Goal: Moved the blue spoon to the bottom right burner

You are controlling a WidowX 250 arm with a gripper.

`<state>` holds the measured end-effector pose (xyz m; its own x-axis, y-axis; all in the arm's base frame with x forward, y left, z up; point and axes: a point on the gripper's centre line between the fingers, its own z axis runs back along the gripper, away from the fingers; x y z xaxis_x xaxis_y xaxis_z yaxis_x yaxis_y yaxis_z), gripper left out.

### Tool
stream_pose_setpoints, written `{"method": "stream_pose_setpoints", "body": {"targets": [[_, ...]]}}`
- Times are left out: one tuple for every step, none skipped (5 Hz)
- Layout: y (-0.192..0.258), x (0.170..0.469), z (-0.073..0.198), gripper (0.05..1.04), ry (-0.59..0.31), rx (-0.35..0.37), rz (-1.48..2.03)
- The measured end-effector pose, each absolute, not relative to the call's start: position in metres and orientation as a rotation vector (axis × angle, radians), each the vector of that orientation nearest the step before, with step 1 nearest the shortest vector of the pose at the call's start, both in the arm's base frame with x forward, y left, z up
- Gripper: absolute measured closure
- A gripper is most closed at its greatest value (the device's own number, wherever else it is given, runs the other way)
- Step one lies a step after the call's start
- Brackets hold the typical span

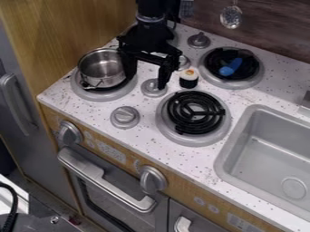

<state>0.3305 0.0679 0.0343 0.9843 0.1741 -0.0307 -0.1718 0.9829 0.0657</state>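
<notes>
1. Nearest the camera, an oven door (109,192) with a long grey handle (112,182) is facing outward below the worktop's (136,145) front edge.
2. Above the worktop's left part, the black hand (146,81) is hanging open, its two fingers standing well apart. One finger is overlapping the pot's right side in the view; whether they are touching, I cannot tell. The other is ending over a small grey knob (153,89).
3. Beside the hand, a metal pot (102,68) is sitting on the front left burner (91,94), near the worktop's front left corner.
4. On the hand's other side, a small black-and-white toy (188,79) with an orange spot is standing upright between the two right burners.
5. Toward the front edge, the bottom right burner (195,112) is showing its black coil. Another grey knob (124,117) is sitting to its left, near that edge.
6. Farther out, the blue spoon (227,70) is lying on the back right burner (252,80), toward the worktop's back edge.
7. Behind the arm, the back left burner is peeking out, partly hidden, and one more knob (198,41) is standing near the back edge.
8. On the right, a grey sink (266,149) is reaching toward the front edge.
9. Against the wall behind, a slotted ladle (231,17) is hanging.
</notes>
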Motion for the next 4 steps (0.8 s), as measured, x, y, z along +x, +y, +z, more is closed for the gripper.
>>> {"method": "stream_pose_setpoints", "body": {"targets": [[0.066,0.327,0.021,0.085,0.076,0.056,0.174],[0.041,0.353,0.019,0.085,0.046,0.036,0.108],[0.004,0.377,0.017,0.085,0.024,0.039,0.005],[-0.012,0.399,0.017,0.085,-0.021,0.038,-0.038]]}}
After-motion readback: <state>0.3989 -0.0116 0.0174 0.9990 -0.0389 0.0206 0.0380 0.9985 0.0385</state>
